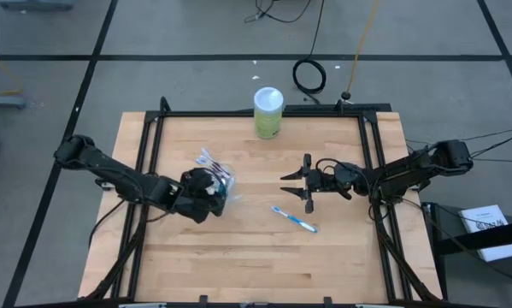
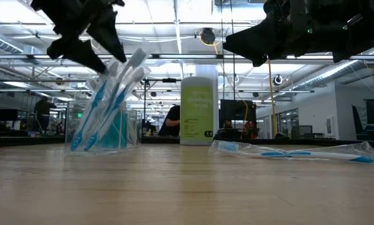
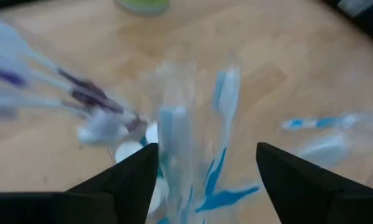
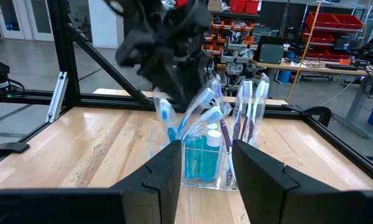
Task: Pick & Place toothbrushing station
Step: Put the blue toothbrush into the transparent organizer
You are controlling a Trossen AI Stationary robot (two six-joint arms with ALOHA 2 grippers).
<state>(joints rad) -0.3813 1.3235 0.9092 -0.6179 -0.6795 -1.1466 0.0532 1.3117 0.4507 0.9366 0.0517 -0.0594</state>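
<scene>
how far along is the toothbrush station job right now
Mostly done: the small clear plastic cup already holds several blue-and-white toothbrushes and teal tubes. The left tool hangs open over the cup, holding nothing. Left: one wrapped blue-and-white toothbrush lies on the wooden table, near the open right tool.

Left arm stretched in from the table's 9 o'clock edge toward centre, elbow low, left gripper (image 1: pixel 211 193) hovering left of centre with fingers (image 3: pixel 127 180) spread apart. Right arm reaching in from 3 o'clock, wrist level, right gripper (image 1: pixel 295 184) just right of centre, pointing toward 9 o'clock, its fingers (image 4: pixel 164 171) parted and holding nothing.
</scene>
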